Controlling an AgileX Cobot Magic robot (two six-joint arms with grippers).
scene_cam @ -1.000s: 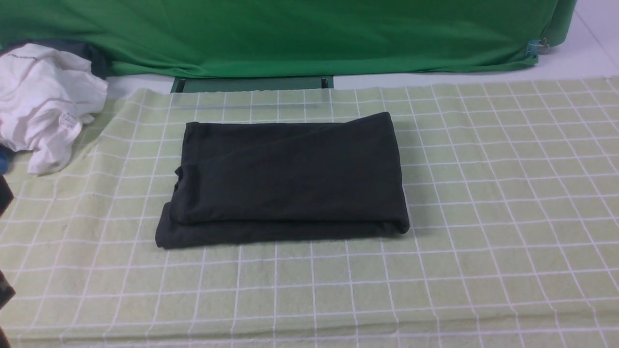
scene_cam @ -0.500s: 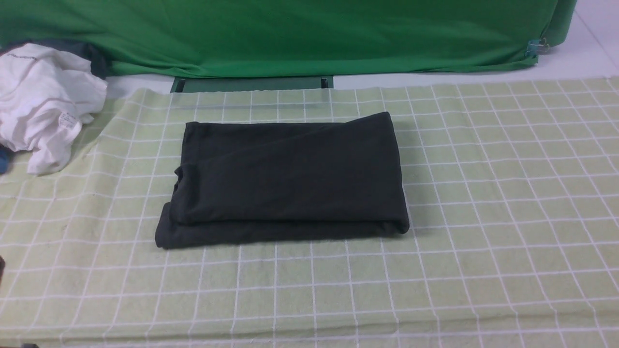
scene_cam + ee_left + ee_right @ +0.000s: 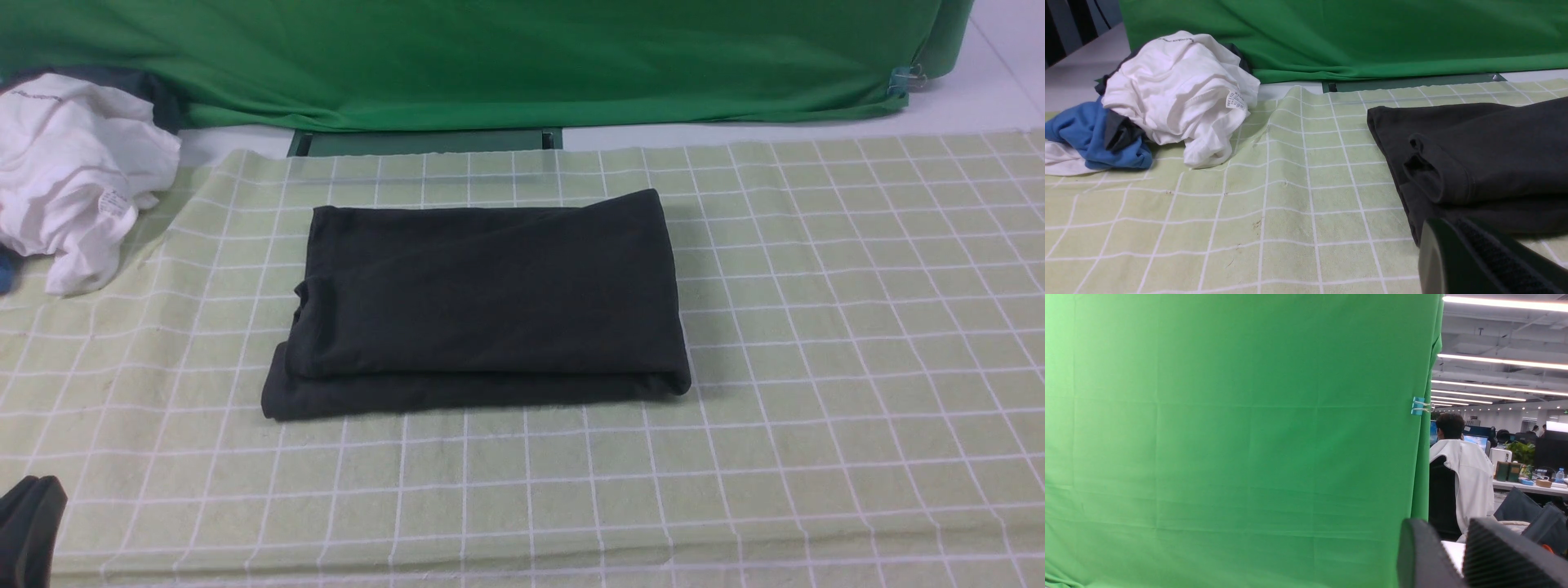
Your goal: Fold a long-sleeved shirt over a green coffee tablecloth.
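Observation:
The long-sleeved shirt (image 3: 482, 302) lies folded into a dark rectangle in the middle of the green coffee tablecloth (image 3: 816, 327), a pale yellow-green cloth with a white grid. In the left wrist view the shirt (image 3: 1486, 163) shows its layered edge and a rolled cuff on the tablecloth (image 3: 1290, 196). My left gripper (image 3: 28, 531) sits low at the near left corner, clear of the shirt. Its jaws (image 3: 1457, 253) are shut on nothing. My right gripper (image 3: 1447, 535) is out of the front view. It is raised and faces the backdrop, with a gap between its fingers and nothing in it.
A crumpled white garment (image 3: 73, 171) lies at the far left on the cloth's edge, with a blue garment (image 3: 1094, 134) beside it. A deep-green backdrop (image 3: 490, 57) hangs behind the table, held by a clip (image 3: 902, 80) at its right end.
The dark parts of my left arm at the left edge have gone. My left gripper now shows at the bottom left corner. The shirt has not moved.

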